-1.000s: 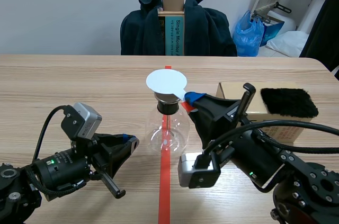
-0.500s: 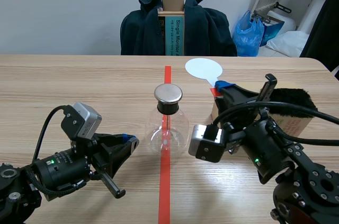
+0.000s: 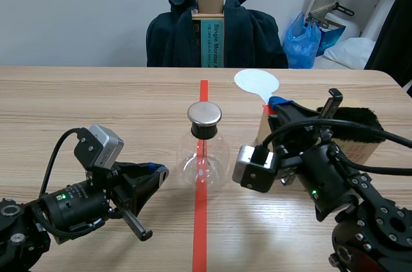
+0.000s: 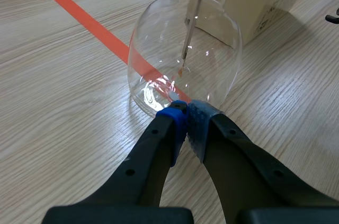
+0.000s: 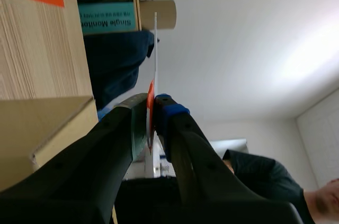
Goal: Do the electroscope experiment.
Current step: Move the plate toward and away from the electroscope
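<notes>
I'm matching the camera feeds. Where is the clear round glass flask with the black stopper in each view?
Scene view: clear round glass flask at the centre of the table, on the red tape line.
Left wrist view: flask just ahead of the shut left gripper.
Right wrist view: absent; the right gripper pinches a white disc paddle.
Shared landmark: the brown cardboard box.

Black arms (image 3: 38, 217) carry looping cables (image 3: 51, 158), screwed round joints (image 3: 380, 220), silver-grey wrist cameras (image 3: 100, 145) and green lights (image 3: 64, 195); blue pads (image 4: 198, 123) tip the left gripper (image 4: 186, 115) and right gripper (image 5: 153, 105).
</notes>
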`<state>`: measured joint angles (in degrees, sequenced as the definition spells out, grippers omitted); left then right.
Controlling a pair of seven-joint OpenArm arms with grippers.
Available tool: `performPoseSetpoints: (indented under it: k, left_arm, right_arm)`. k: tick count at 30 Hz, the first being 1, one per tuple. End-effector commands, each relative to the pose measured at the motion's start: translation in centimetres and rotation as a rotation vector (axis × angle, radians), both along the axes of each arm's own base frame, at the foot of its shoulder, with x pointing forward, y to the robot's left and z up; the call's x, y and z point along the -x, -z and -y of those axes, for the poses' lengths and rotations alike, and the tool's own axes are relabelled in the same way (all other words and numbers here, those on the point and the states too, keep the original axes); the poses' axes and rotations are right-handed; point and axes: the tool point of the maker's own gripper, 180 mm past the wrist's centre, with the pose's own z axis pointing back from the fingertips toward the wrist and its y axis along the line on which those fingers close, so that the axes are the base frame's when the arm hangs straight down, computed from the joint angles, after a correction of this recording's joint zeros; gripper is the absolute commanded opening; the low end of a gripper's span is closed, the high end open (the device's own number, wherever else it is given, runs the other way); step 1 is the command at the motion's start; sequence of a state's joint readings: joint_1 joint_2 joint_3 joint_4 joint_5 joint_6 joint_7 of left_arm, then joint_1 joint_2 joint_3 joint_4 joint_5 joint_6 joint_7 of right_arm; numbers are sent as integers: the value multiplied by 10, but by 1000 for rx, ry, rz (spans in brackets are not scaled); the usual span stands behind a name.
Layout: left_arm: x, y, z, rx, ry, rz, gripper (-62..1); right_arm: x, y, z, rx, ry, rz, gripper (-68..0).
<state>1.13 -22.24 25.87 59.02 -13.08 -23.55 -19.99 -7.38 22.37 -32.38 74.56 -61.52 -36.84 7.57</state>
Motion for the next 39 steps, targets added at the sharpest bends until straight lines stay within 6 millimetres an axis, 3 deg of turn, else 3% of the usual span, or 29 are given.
performPoseSetpoints:
  k: [1, 19, 33, 39]
  left_arm:
    - [-4, -12, 5, 33, -5, 31, -577]
    - [-4, -12, 5, 33, -4, 31, -577]
    - [-4, -12, 5, 33, -4, 31, -577]
    - [-4, -12, 5, 33, -4, 31, -578]
  right_arm:
    - [-1, -10, -5, -10, -26, 34, -669]
    - [34, -12, -51, 16, -342, 67, -669]
    - [38, -12, -55, 16, -375, 69, -669]
    - [24, -11, -40, 2, -257, 57, -669]
